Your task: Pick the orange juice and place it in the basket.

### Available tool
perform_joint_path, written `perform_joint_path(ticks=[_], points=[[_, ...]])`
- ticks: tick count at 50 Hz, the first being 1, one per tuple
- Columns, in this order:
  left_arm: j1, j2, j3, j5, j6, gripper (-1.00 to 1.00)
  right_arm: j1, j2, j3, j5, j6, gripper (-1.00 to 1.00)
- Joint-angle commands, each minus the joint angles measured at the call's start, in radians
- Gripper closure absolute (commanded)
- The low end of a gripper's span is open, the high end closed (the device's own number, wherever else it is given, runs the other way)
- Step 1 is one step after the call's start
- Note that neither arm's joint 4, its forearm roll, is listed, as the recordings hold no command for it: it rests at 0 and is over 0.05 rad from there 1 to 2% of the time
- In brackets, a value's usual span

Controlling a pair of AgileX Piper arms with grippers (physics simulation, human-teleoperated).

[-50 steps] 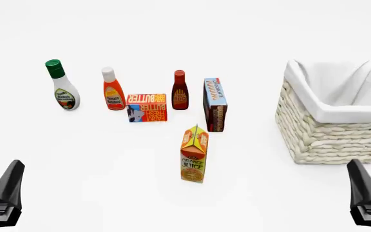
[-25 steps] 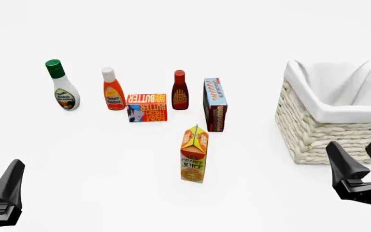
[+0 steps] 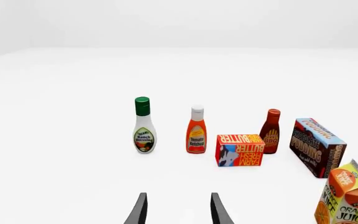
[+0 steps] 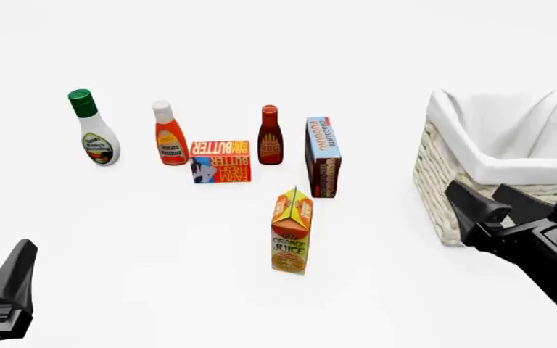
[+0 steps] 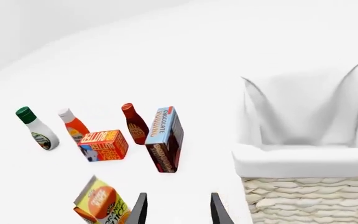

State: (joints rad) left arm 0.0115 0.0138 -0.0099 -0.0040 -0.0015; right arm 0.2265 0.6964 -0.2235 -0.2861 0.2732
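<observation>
Now the right claw (image 4: 496, 197) is hanging spread apart and gripping nothing, just before the basket (image 4: 472, 210). Low at the near edge, the left claw (image 3: 177, 209) is spread apart too. The orange juice (image 4: 291, 230) is standing upright on the white bench (image 4: 162, 239), apart from both.

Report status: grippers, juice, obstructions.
Both grippers, left and right, open and empty. Orange juice carton upright on table, untouched. Nothing between it and right gripper; basket behind that gripper.
</observation>
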Motion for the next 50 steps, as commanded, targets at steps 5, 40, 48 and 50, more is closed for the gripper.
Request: perform_joint_path(ticks=[5, 40, 48, 50], points=[[-0.003, -0.001, 0.003, -0.001, 0.000, -1.00, 0.093, 0.145, -0.125, 0.045, 0.119, -1.00], [-0.003, -0.001, 0.003, -0.001, 0.000, -1.00, 0.210, 0.383, -0.221, 0.034, 0.365, -1.00], [-0.003, -0.001, -0.003, 0.003, 0.000, -1.00, 0.234, 0.365, -0.266, 0.102, 0.404, -1.00], [-0.003, -0.001, -0.002, 0.003, 0.000, -1.00, 0.255, 0.367, -0.271, 0.104, 0.435, -1.00]])
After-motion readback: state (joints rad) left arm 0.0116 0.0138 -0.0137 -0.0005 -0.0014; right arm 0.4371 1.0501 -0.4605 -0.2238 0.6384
